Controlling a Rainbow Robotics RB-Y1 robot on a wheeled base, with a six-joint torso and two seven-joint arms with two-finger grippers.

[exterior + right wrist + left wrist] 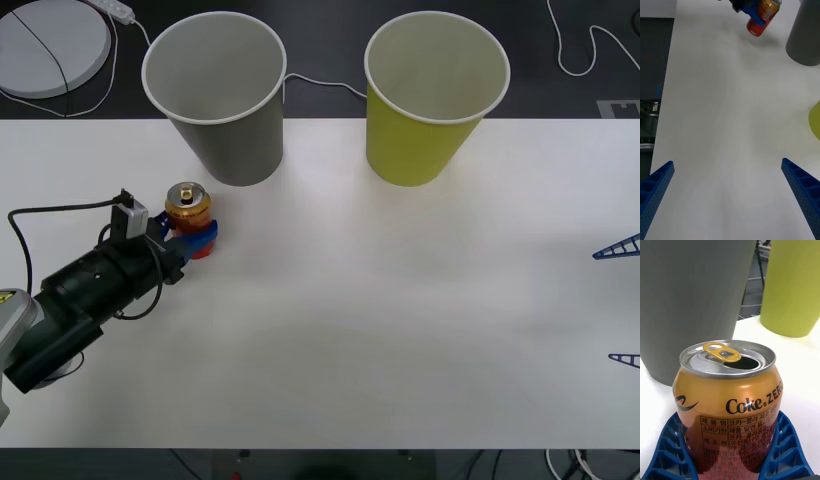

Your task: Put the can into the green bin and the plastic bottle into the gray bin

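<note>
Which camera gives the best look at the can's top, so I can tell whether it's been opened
The left wrist view: the can is close up between the left gripper's blue fingers, its mouth open under the gold tab. The front view shows it small beside the gray bin. The right wrist view shows it far off, without the opening.

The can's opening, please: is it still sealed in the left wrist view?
No, the can shows a dark open mouth beside its raised gold pull tab, as it sits between the left gripper's blue jaws.
</note>
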